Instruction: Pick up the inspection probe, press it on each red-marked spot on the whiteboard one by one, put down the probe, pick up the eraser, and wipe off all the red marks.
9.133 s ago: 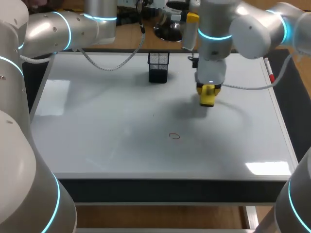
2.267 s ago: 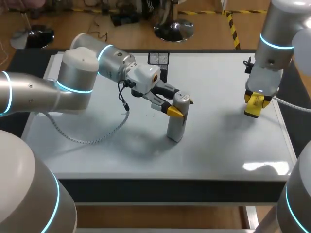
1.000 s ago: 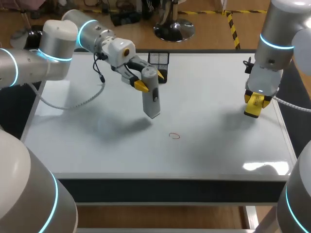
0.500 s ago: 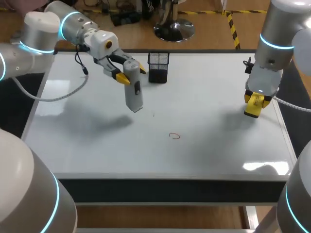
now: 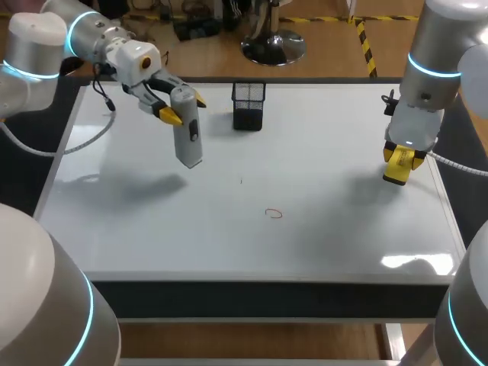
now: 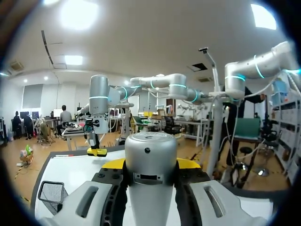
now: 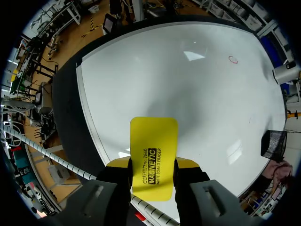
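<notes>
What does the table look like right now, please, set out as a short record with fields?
left gripper: shut on the grey probe, held roughly upright above the far left part of the whiteboard
right gripper: shut on the yellow eraser, near the right edge of the whiteboard
red mark: one small loop near the middle, not wiped
mesh cup: black, standing at the far edge

Left gripper (image 5: 183, 107) clamped, raised, far-left; right gripper (image 5: 397, 165) clamped, pointing down.
</notes>
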`<state>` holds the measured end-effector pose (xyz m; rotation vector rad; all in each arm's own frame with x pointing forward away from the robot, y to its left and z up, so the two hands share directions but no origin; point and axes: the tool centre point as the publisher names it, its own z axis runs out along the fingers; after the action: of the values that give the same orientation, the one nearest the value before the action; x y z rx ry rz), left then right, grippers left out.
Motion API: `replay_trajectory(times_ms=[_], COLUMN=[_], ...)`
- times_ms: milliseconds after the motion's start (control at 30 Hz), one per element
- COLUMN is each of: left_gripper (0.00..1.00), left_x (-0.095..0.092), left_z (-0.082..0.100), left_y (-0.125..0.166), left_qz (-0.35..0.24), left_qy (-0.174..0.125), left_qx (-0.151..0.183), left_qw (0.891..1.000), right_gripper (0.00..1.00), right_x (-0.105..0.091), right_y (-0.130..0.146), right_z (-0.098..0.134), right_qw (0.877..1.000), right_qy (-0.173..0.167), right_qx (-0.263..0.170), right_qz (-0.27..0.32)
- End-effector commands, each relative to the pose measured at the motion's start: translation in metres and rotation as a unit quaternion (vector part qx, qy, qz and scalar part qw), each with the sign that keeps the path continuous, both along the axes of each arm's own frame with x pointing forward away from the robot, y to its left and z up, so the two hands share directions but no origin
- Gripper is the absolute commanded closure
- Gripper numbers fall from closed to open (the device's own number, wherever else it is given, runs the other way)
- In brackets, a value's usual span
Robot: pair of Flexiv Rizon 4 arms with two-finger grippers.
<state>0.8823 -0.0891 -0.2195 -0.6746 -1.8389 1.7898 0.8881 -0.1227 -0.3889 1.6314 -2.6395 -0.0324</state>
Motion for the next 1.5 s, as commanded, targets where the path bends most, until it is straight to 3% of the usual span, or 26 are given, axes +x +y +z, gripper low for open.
replay_trajectory(times_ms=[33, 200, 667, 1367, 1500], left_gripper=[1.00, 1.00, 1.00, 1.00, 1.00], left_x=[0.001, 0.011, 0.035, 0.035, 0.035], left_z=[0.000, -0.005, 0.002, 0.002, 0.002], left_y=[0.011, 0.024, 0.031, 0.031, 0.031], left_qz=[0.007, 0.003, -0.021, -0.021, -0.021], left_qy=[-0.001, 0.004, 0.001, 0.001, 0.001], left_qx=[0.000, 0.002, 0.003, 0.003, 0.003], left_qw=[1.000, 1.000, 1.000, 1.000, 1.000], right_gripper=[1.00, 1.00, 1.00, 1.00, 1.00], right_x=[0.000, 0.000, 0.000, 0.000, -0.015], right_y=[-0.001, -0.001, -0.001, -0.001, 0.010], right_z=[0.001, 0.001, 0.001, 0.001, 0.007], right_qw=[1.000, 1.000, 1.000, 1.000, 0.999], right_qy=[0.000, 0.000, 0.000, 0.000, -0.011], right_qx=[-0.001, -0.001, -0.001, -0.001, -0.030], right_qz=[0.001, 0.001, 0.001, 0.001, 0.037])
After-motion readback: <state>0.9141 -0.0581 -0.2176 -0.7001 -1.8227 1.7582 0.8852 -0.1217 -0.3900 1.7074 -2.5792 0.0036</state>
